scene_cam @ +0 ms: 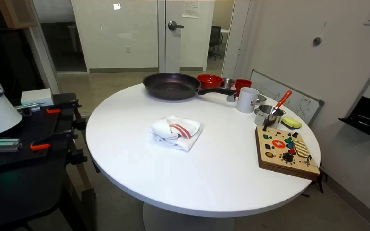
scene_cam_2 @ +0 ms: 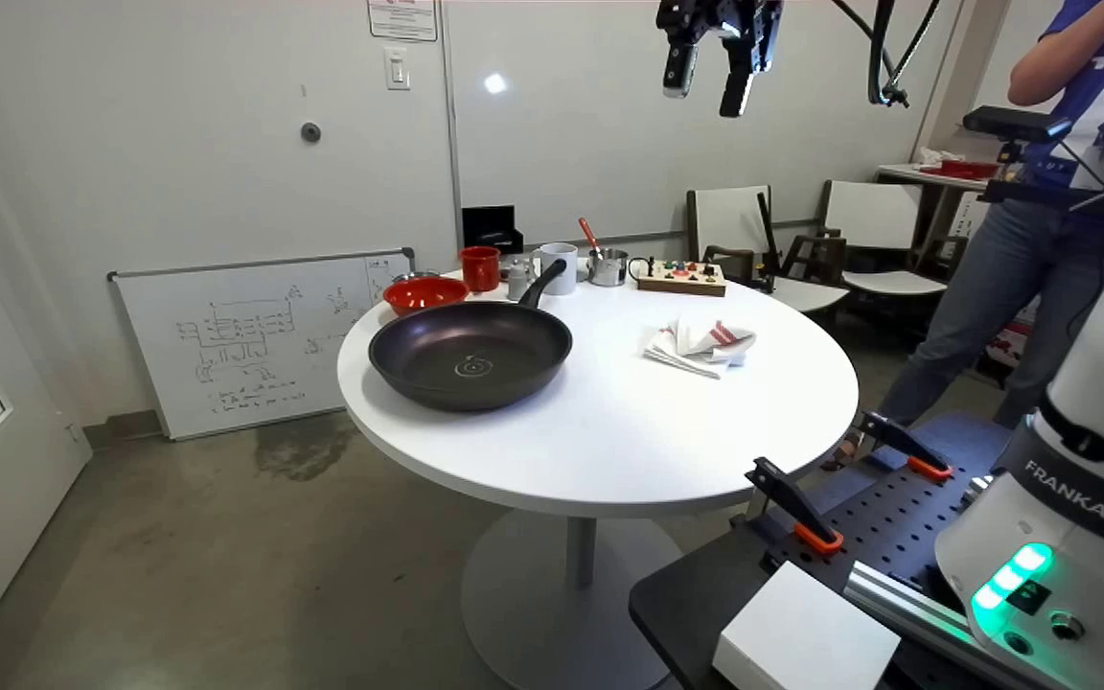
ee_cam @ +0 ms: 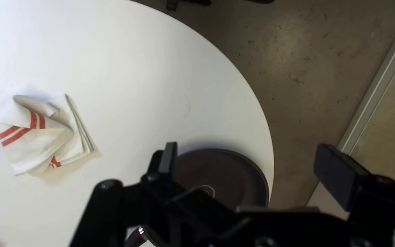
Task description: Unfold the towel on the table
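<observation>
A white towel with red stripes lies folded and bunched on the round white table. The towel is near the table's middle in an exterior view and also shows in an exterior view, on the side of the table nearer the arm base. Its folded layers and a raised, curled flap show at the left of the wrist view. My gripper is high above the table, apart from the towel. In the wrist view its fingers are wide apart with nothing between them, over the pan side of the table.
A black frying pan stands at the table's edge, its handle pointing inward. Along the rim are a red bowl, white mug, metal pot, yellow sponge and wooden switch board. A person stands behind the arm.
</observation>
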Robot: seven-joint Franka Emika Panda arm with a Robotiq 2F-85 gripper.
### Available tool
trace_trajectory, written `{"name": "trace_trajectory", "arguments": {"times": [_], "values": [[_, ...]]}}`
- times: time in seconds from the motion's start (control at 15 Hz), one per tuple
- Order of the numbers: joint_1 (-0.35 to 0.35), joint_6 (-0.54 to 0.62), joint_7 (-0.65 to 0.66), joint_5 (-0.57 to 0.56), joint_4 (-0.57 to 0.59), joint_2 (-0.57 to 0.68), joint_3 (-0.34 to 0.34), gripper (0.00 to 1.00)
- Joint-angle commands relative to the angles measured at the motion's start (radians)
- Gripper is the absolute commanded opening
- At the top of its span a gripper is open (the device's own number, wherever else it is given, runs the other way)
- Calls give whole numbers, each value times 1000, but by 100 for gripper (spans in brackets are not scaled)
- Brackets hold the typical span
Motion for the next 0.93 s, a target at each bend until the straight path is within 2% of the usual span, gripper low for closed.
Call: {"name": "trace_trajectory", "arguments": {"times": [0.0,0.13,0.33,0.47,0.53,0.67,0.87], "values": [[-12,-8,-27,1,4,4,9,100],[-24,29,-28,-48,-7,14,30,100],[-23,140,-98,-141,-42,41,40,100],[-26,272,-130,-208,-77,79,47,100],[-38,375,-114,-245,-102,106,58,100],[-63,518,-102,-311,-125,204,56,100],[-167,705,-17,-450,-126,386,65,100]]}}
